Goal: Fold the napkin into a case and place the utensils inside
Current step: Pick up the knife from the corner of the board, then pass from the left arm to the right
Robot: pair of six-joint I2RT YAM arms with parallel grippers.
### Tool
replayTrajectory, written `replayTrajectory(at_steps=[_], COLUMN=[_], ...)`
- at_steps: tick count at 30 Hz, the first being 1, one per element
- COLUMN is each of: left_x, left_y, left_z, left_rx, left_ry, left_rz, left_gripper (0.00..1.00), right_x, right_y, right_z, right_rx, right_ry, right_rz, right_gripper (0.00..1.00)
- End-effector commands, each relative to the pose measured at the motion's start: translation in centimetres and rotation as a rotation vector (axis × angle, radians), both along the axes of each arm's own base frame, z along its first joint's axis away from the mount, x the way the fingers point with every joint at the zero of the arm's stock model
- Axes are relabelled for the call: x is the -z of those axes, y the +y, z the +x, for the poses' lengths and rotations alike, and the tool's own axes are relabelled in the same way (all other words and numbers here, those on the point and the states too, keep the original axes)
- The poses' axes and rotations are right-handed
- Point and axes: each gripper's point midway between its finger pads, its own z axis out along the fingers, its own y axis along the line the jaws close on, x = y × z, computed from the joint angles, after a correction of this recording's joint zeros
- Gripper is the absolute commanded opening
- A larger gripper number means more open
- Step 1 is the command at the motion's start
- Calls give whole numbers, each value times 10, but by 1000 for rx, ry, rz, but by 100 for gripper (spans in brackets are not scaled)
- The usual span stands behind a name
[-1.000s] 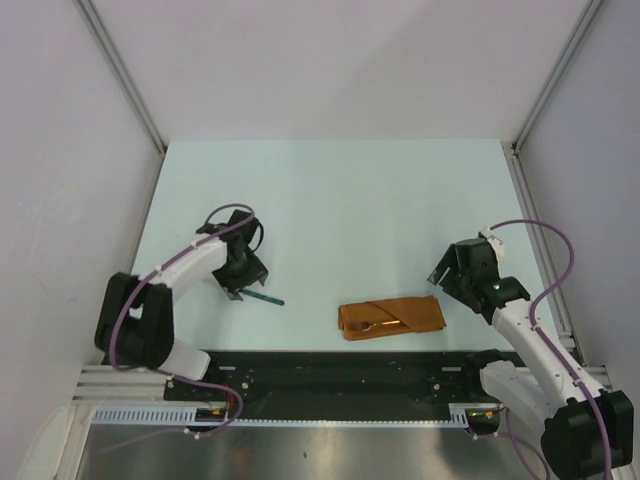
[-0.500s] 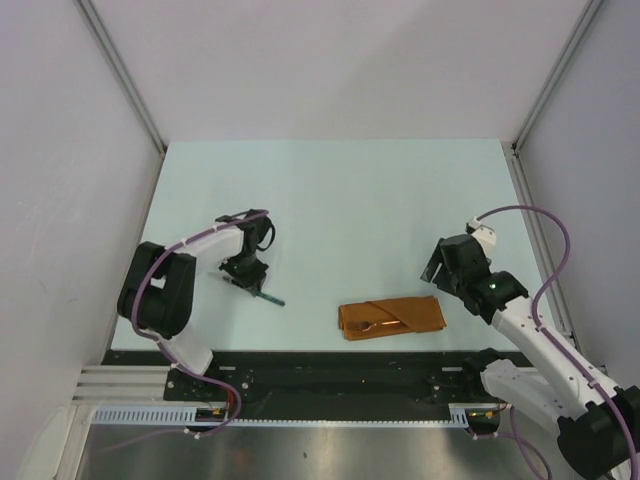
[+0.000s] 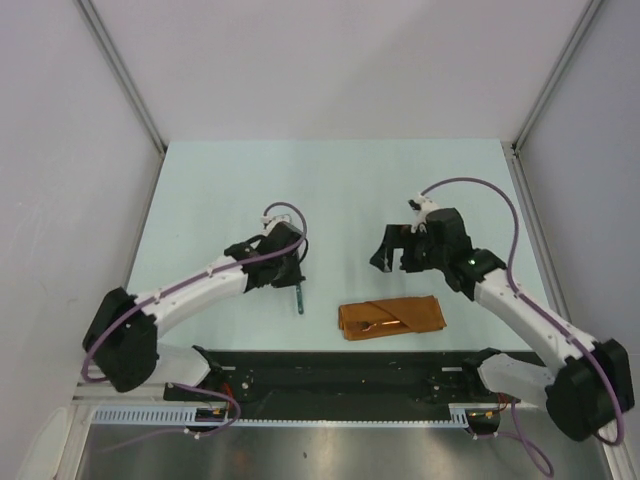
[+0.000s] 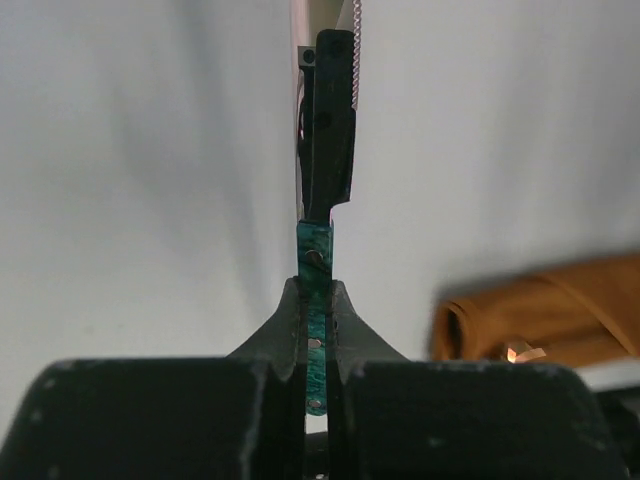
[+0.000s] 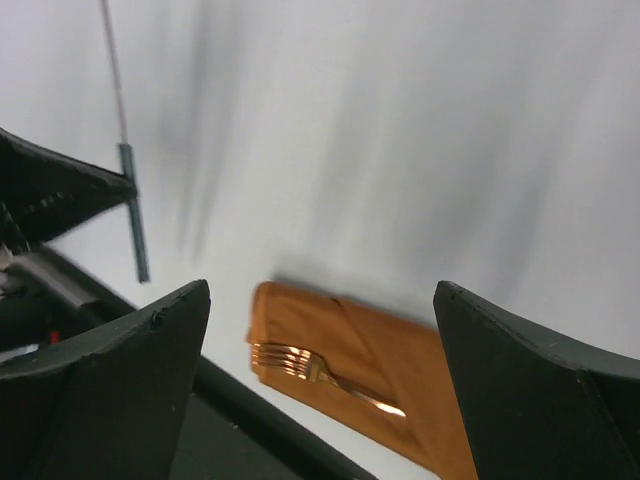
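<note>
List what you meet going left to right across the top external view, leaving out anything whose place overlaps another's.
Left arm's black shoulder joint → teal-handled metal knife → folded rust-orange cloth case → right arm's black shoulder joint.

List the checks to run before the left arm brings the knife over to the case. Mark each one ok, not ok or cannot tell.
1. Left fingers shut on the knife by its teal handle: ok.
2. Case folded and lying flat on the table: ok.
3. Fork at the case: ok. Tucked under a fold: cannot tell.
4. Right fingers open and off the cloth: ok.
5. Bare table between knife and case: ok.
6. Case opening facing the knife: cannot tell.
</note>
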Motion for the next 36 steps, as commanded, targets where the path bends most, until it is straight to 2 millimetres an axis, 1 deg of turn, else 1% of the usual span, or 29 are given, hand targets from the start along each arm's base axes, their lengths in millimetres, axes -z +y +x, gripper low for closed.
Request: replayTrajectory(at_steps=[1, 2, 3, 4, 5, 8, 9, 11, 12, 16, 17, 18, 19, 20, 21, 22, 23, 24, 25, 26, 27, 28, 29, 30, 31, 32, 33, 34, 36], left_x=[-39, -41, -48, -50, -51, -53, -54, -56, -57, -64, -66, -67, -68, -73, -77, -83, -103, -113, -131, -145, -154, -166, -171, -171, -179, -180, -175, -179, -176], left_y=[-47, -56, -61, -65, -72, -80, -83, -87, -89, -94, -96, -97, -97, -100, -100, -98, -93, -92, -84, -77, -78, -65, -62, -60, -59, -60, -61, -66, -68], left_z=[-13, -19, -22, -25, -31, -37, -39, -40, -40, -40, -41, -41, -41, -44, -44, -43, -43, -45, -35, -32, -40, -27, -28, -26, -32, -35, -35, -48, -50], left_rx=[230, 253, 266, 270, 290, 314, 323, 332, 333, 339, 343, 350, 354, 375, 422, 453, 475, 556, 560, 574, 655, 631, 652, 688, 738, 771, 818, 890, 930], left_ry=[-169, -184, -202, -205, -208, -194, -193, -193, -191, -199, -202, -204, -205, -198, -217, -238, -284, -324, -362, -389, -377, -387, -374, -371, -350, -338, -324, -279, -262], left_rz=[-147, -179, -208, -232, -248, -260, -264, -278, -286, -308, -319, -325, -327, -336, -317, -303, -304, -299, -314, -335, -391, -405, -430, -428, -464, -467, -453, -501, -496], left_gripper=[0, 0, 0, 0, 0, 0, 0, 0, 0, 0, 0, 0, 0, 0, 10, 42, 51, 55, 59, 61, 62, 63, 63, 64, 64, 65, 65, 65, 66], right_x=[-42, -33, -33, -45, -37, -44, -37, -38, -30, -22, -20, -20, -16, -18, -20, -20, -23, -15, -14, -18, -20, -19, -30, -33, -33, -36, -37, -37, -43], right_y=[76, 84, 91, 102, 108, 127, 131, 143, 148, 164, 168, 170, 171, 169, 167, 163, 159, 148, 144, 139, 134, 130, 126, 124, 124, 122, 119, 120, 116], right_z=[17, 23, 24, 29, 33, 32, 33, 29, 28, 21, 16, 15, 15, 9, 6, 2, -7, -8, -12, -23, -29, -39, -54, -64, -76, -88, -101, -112, -131], right_rx=[-265, -268, -280, -292, -287, -329, -330, -356, -361, -400, -425, -446, -463, -515, -557, -587, -636, -646, -666, -725, -753, -785, -847, -883, -934, -980, -1003, -1053, -1094], right_ry=[-78, -49, -37, -72, -54, -57, -41, -28, -3, 23, 33, 40, 55, 74, 69, 77, 88, 100, 113, 125, 125, 130, 122, 124, 119, 133, 160, 146, 176], right_rz=[228, 242, 267, 305, 306, 358, 358, 390, 393, 424, 429, 440, 442, 463, 475, 483, 495, 477, 475, 494, 507, 519, 546, 557, 556, 564, 558, 547, 551], right_gripper=[100, 100, 99, 98, 98, 95, 92, 88, 81, 70, 63, 37, 23, 7, 0, 0, 0, 0, 0, 0, 0, 0, 0, 0, 0, 0, 0, 0, 0])
